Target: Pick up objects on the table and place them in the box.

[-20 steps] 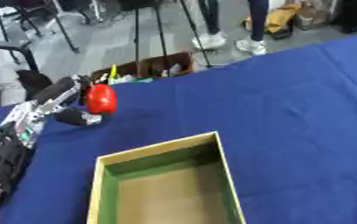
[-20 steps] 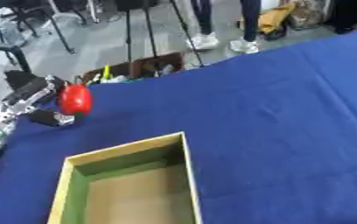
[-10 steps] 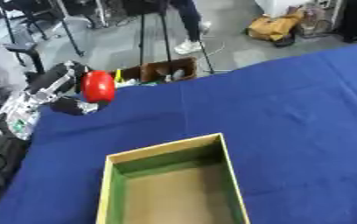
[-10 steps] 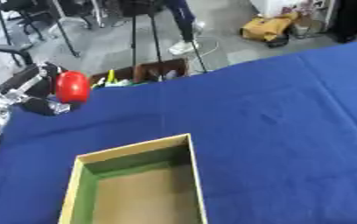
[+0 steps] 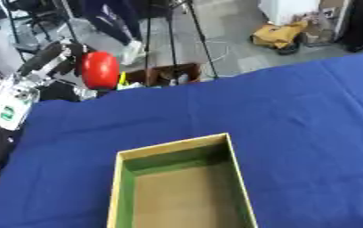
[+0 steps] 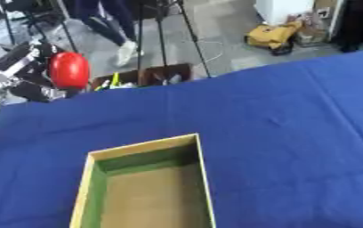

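The left arm enters from the left edge and rises toward the upper left. Its left hand [image 5: 56,60] is raised above the table's far-left side, fingers curled around a red object [image 5: 100,70]. The right hand is out of sight.

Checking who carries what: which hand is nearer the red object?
Left. The left hand is curled around the red object, raised at the table's far left edge. The right hand shows in neither view.

Red object [image 5: 100,70]; blue tablecloth [image 5: 293,116]; box [image 5: 181,187] tan, green inner walls; robot hand [image 5: 54,55] black, silver.
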Tool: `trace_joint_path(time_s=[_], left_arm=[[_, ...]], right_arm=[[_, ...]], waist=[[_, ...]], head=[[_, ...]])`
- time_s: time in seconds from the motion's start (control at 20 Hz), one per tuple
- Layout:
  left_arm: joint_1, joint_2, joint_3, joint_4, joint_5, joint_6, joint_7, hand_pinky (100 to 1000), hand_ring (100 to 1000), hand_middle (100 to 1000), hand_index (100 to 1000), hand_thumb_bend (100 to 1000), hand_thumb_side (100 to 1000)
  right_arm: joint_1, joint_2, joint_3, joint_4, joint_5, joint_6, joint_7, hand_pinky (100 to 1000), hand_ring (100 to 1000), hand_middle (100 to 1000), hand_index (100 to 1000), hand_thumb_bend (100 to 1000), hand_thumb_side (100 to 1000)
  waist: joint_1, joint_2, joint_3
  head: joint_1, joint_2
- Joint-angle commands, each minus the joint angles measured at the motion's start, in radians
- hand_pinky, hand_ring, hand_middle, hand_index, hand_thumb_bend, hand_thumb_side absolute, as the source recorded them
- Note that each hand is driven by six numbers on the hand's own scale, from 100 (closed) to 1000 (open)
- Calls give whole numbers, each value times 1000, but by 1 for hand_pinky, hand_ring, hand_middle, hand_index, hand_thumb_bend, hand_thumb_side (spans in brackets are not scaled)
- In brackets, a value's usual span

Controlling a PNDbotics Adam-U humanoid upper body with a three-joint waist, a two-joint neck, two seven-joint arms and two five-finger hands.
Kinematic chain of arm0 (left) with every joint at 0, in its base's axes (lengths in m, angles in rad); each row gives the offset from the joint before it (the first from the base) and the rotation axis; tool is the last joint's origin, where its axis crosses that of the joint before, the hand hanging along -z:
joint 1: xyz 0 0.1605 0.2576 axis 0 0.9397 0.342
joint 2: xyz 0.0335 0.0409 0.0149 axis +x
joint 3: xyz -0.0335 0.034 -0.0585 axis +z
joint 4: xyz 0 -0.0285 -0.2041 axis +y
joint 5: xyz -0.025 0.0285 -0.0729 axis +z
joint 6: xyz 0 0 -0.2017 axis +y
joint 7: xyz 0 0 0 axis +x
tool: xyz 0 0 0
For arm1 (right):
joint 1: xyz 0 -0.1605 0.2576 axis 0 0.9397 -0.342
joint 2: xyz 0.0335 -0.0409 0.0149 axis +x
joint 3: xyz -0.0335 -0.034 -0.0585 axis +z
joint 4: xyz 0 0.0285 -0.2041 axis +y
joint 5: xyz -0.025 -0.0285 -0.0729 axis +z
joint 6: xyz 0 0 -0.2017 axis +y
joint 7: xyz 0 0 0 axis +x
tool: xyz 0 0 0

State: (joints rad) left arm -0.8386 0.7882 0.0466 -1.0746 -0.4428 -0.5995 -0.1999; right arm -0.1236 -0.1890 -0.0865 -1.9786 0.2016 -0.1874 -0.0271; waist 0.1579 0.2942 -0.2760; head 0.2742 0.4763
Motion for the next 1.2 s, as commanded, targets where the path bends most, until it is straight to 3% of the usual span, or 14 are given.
trace_joint_path(time_s=[0.05, 0.3, 0.6, 0.95, 1.2], left_arm=[[4, 35, -22, -94, 54, 21, -26, 100, 295, 330, 553, 100, 370], [29, 40, -34, -197, 136, 82, -74, 100, 299, 337, 550, 100, 367], [108, 53, -146, -339, 237, 27, -135, 100, 290, 333, 542, 100, 360], [165, 94, -216, -508, 340, 39, -226, 100, 299, 342, 544, 100, 356], [176, 111, -267, -630, 353, 46, -287, 100, 314, 357, 549, 100, 347]], right_arm=[[1, -26, -9, -21, -26, -5, -7, 325, 424, 413, 616, 156, 814], [4, -31, -11, -21, -42, -8, -7, 326, 424, 414, 616, 147, 814], [13, -41, -13, -21, -75, -11, -9, 326, 424, 414, 616, 143, 813], [9, -41, -16, -21, -75, -2, -5, 325, 424, 414, 616, 146, 810], [6, -39, -16, -21, -71, 3, -5, 324, 424, 413, 616, 149, 806]], waist=[[-12, -29, 5], [-17, -37, 7], [-29, -57, 19], [-22, -55, 18], [-18, -52, 17]], head=[[-8, 16], [-11, 20], [-30, 32], [-43, 31], [-39, 24]])
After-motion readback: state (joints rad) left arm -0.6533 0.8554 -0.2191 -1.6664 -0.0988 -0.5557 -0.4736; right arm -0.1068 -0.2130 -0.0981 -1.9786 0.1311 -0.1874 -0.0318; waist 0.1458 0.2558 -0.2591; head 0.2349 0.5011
